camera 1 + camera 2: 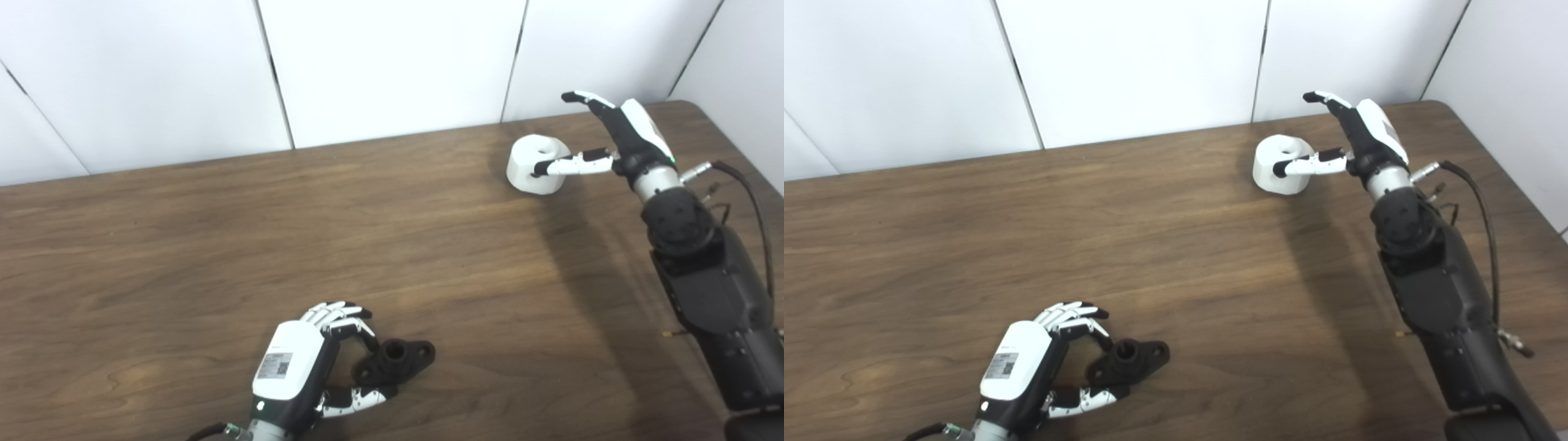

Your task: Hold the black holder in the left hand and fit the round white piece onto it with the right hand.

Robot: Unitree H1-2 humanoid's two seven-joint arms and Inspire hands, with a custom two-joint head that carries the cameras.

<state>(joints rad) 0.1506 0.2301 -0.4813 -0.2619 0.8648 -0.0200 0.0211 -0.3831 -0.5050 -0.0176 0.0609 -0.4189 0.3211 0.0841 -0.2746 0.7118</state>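
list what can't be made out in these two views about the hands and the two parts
- Whether the left hand grips the black holder: both views; its back covers the contact.
- Whether the right hand touches the round white piece: both views; the thumb lies across its front, contact unclear.
- How deep the white piece's top hole goes: too small.
- The left forearm: cut off by the bottom edge.

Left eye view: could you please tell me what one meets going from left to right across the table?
Left hand → black holder → white piece → right hand.
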